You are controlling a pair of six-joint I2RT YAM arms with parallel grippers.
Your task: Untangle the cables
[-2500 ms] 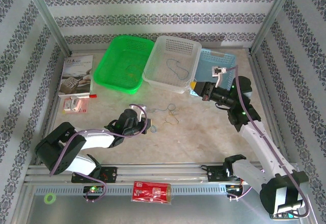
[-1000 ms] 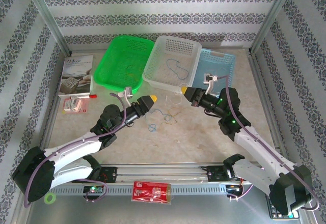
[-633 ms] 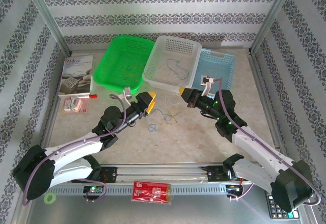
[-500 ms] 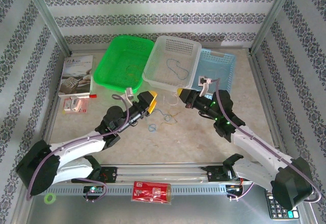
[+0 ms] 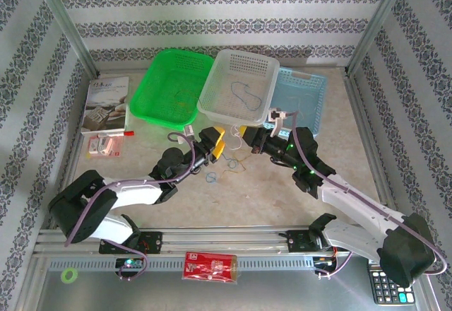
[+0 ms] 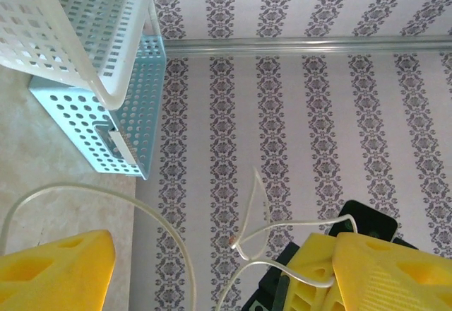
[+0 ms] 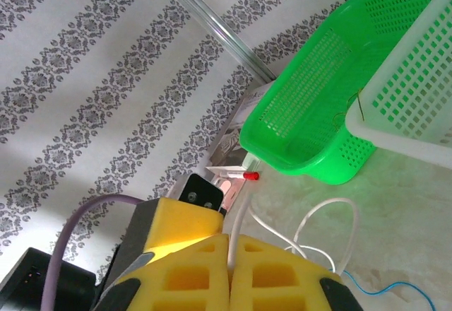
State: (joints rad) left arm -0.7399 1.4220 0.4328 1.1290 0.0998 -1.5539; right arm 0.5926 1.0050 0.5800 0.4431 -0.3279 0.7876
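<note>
Now, your left gripper [image 5: 216, 146]: the jaws stand wide apart and pinch nothing. In the left wrist view the white cable [image 6: 258, 191] crosses the gap and drapes over the yellow finger at the frame's right.
Your right gripper [image 5: 248, 136]: its yellow fingers [image 7: 191, 272] are pressed flat together, and the white cable comes out of the seam between them, so you have it clamped.
Both grippers: they point toward each other, tips close but apart, over the table [image 5: 282, 198] just in front of the white basket [image 5: 212, 93].
White cable: it runs between your two grippers, with a loose loop curling beside the right fingers in the right wrist view.
Yellow cable [image 5: 238, 164]: it lies on the table just on the near side of the grippers, and neither gripper touches it.
Dark blue cable [image 5: 210, 178]: it forms a small loop on the table close beside the yellow cable, toward your left arm. You cannot tell whether the two touch.
Second blue cable [image 5: 245, 93]: it lies inside the white basket.
Green basket [image 5: 152, 92]: it sits to the left of the white basket, with a thin yellowish cord [image 5: 185, 100] on its floor.
Blue basket [image 5: 312, 85]: it sits to the right of the white basket, whose rim overlaps it.
Booklet [image 5: 106, 104]: it lies at the table's left edge, well apart from the cables.
</note>
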